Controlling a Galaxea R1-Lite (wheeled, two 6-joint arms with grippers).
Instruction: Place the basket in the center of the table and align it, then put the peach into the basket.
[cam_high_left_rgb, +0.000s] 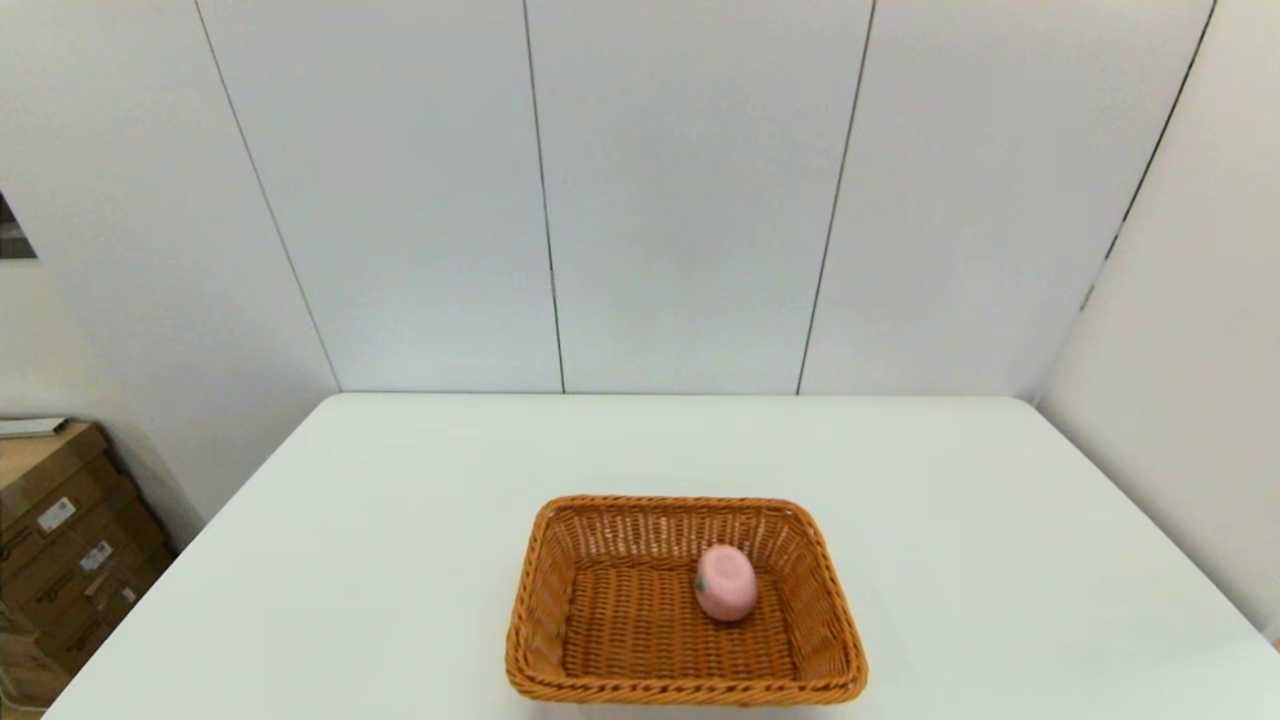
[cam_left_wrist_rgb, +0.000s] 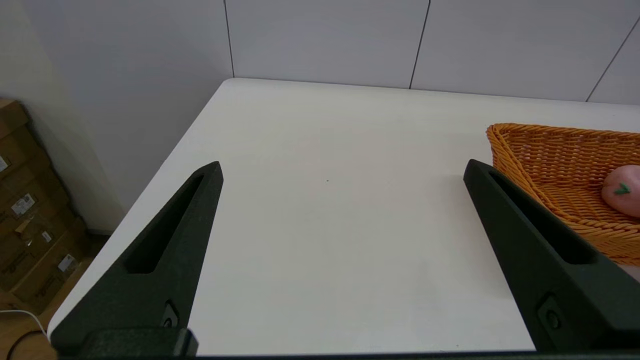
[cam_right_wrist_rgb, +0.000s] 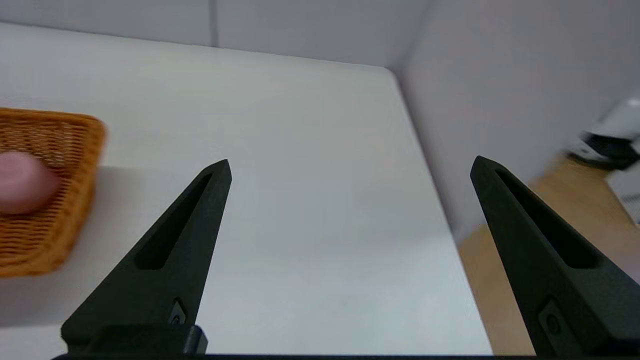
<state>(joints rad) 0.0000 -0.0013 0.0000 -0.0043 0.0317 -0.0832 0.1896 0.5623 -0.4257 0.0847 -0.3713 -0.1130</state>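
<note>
From my station, the left gripper (cam_left_wrist_rgb: 342, 170) has its fingers (cam_left_wrist_rgb: 165, 250) spread wide with nothing between them. It hangs above bare table (cam_left_wrist_rgb: 320, 240) on the left side, touching nothing. In its wrist view one finger overlaps the basket (cam_left_wrist_rgb: 555, 165), but I can't tell whether they actually meet; the basket looks farther off.

The right gripper (cam_right_wrist_rgb: 350, 167) is likewise spread wide and holds nothing. It sits over the table's (cam_right_wrist_rgb: 310, 210) right side near the edge, with the basket (cam_right_wrist_rgb: 35, 200) well off to its left and the floor (cam_right_wrist_rgb: 520, 235) showing beyond the table edge.

Neither arm appears in the head view.

The basket (cam_high_left_rgb: 685, 600) sits on the table (cam_high_left_rgb: 400, 560), about midway between left and right and close to the near edge. Its long axis runs left to right across the table, with its sides roughly square to the table's edges, and its open mouth faces up.

The peach (cam_high_left_rgb: 726, 582) lies inside the basket, on the woven floor, a little right of the basket's middle and toward the far wall. It looks slightly elongated, its long axis running roughly near to far. Its small dark stem spot faces left, toward the left gripper, and shows as a green mark on the peach (cam_left_wrist_rgb: 622, 190) in the left wrist view. In the right wrist view the peach (cam_right_wrist_rgb: 22, 182) is only a pink blur.

Cardboard boxes (cam_high_left_rgb: 60, 560) stand on the floor past the table's left edge.
</note>
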